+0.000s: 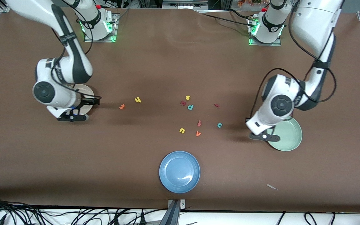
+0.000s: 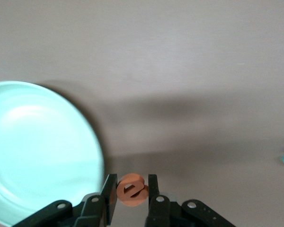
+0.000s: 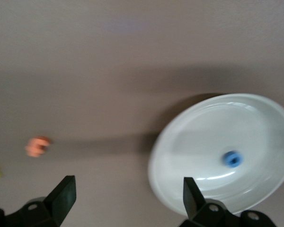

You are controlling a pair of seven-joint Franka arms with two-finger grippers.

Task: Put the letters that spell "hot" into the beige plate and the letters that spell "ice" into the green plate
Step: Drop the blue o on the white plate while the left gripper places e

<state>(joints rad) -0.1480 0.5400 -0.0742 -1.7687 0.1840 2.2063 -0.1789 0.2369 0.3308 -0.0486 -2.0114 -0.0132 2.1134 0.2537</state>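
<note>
My left gripper (image 2: 131, 193) is shut on the orange e (image 2: 131, 189), just off the rim of the green plate (image 2: 38, 151), toward the table's middle. In the front view the left gripper (image 1: 266, 136) hangs at the green plate's (image 1: 289, 137) edge. My right gripper (image 3: 128, 196) is open and holds nothing, over the edge of the beige plate (image 3: 189, 137), where the blue o (image 3: 233, 159) lies. Most of the beige plate (image 1: 85, 90) is hidden under the right gripper (image 1: 87, 109). On the table lie the orange t (image 1: 122, 106), yellow h (image 1: 138, 100), dark red i (image 1: 216, 105) and teal c (image 1: 219, 125).
Mid-table lie a yellow s (image 1: 187, 97), a dark red x (image 1: 183, 102), a teal p (image 1: 190, 107), a salmon t (image 1: 199, 123), a yellow u (image 1: 182, 130) and an orange v (image 1: 198, 133). A blue plate (image 1: 179, 171) sits nearest the front camera. A paper scrap (image 1: 272, 187) lies nearby.
</note>
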